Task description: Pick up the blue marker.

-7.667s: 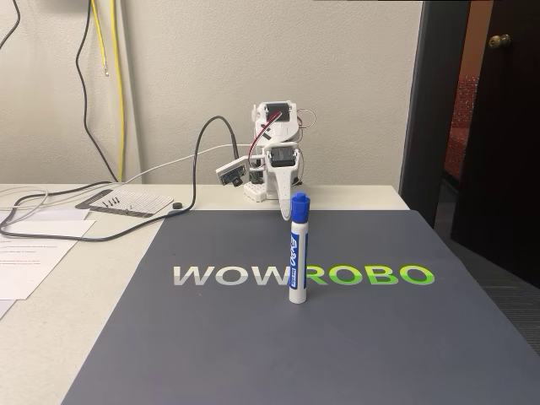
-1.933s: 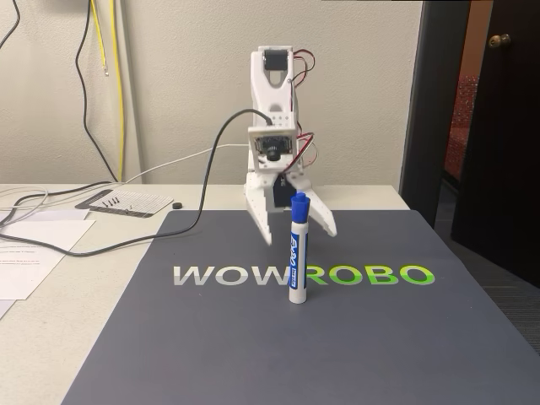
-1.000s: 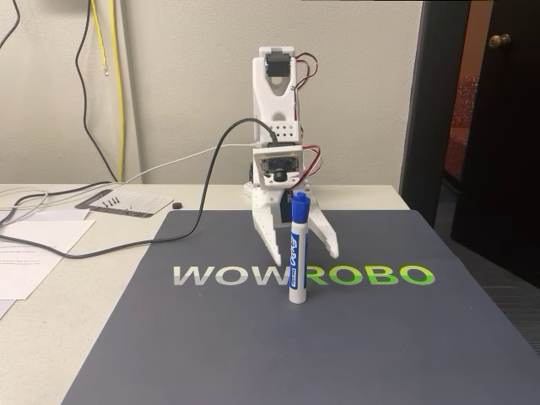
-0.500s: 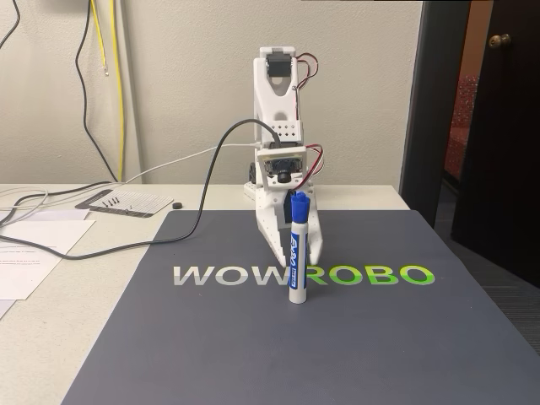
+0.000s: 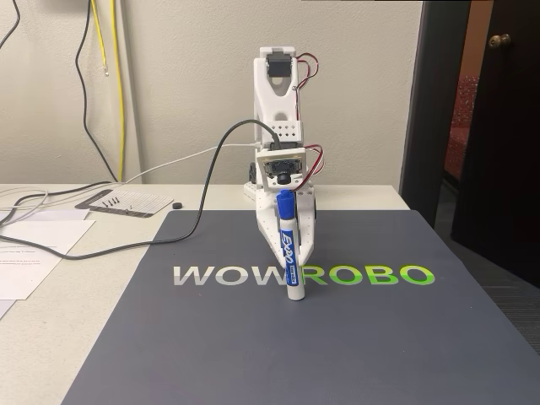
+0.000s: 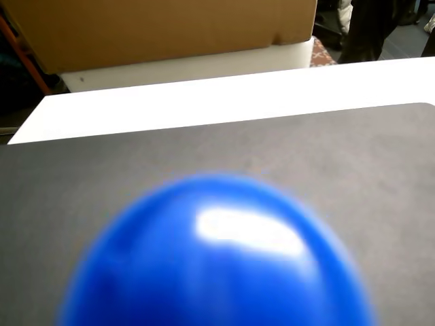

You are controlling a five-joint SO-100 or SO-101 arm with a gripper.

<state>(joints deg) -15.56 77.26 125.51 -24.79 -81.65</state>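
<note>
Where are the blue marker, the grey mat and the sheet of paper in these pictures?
blue marker (image 5: 288,250), fixed view, on the blue label of the barrel.
grey mat (image 5: 354,346), fixed view, on bare mat below the lettering.
sheet of paper (image 5: 25,257), fixed view, on its white middle.

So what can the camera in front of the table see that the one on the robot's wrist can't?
The fixed view has the white arm with its gripper closed around the leaning blue marker, the WOWROBO lettering, papers, cables and a dark door. The wrist view has a brown cardboard box beyond the table edge, and the marker's cap up close as a big blurry blue blob. Both share the marker and the dark grey mat.
</note>
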